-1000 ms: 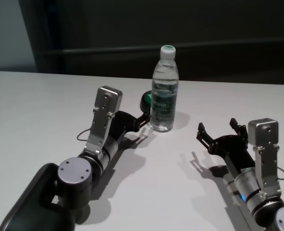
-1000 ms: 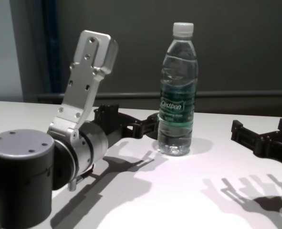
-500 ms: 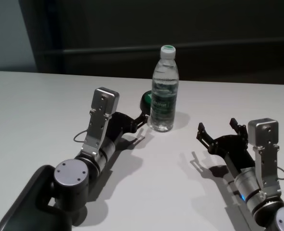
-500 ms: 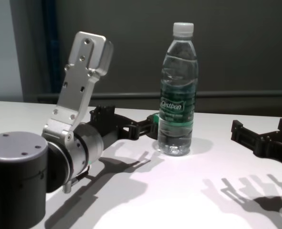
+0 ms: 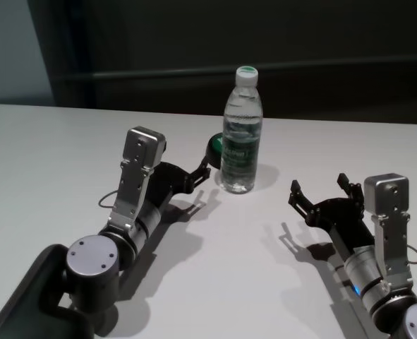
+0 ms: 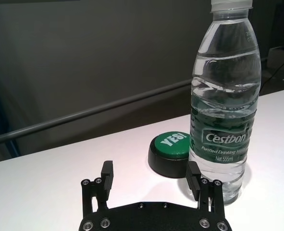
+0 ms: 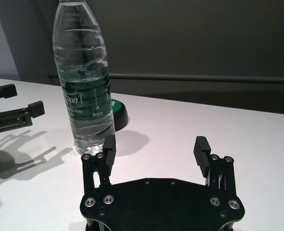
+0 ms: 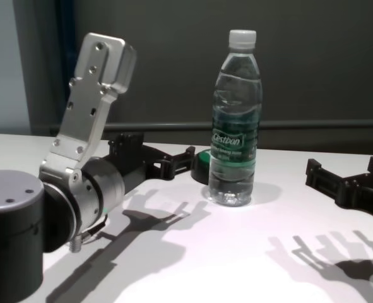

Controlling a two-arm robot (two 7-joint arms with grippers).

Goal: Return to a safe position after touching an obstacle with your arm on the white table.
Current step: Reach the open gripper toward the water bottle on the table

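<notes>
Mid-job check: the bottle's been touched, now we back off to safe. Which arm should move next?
Left. The left gripper sits open just beside the bottle on the white table, fingertips near its base by the green button. The right gripper is open, well clear, so it can stay put.

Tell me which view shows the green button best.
The left wrist view: the green button shows whole beside the bottle, lettering readable. In head, chest and right wrist views, the bottle or left claw partly hides it.

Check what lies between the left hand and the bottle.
The green button separates the left hand from the bottle in the head view.
</notes>
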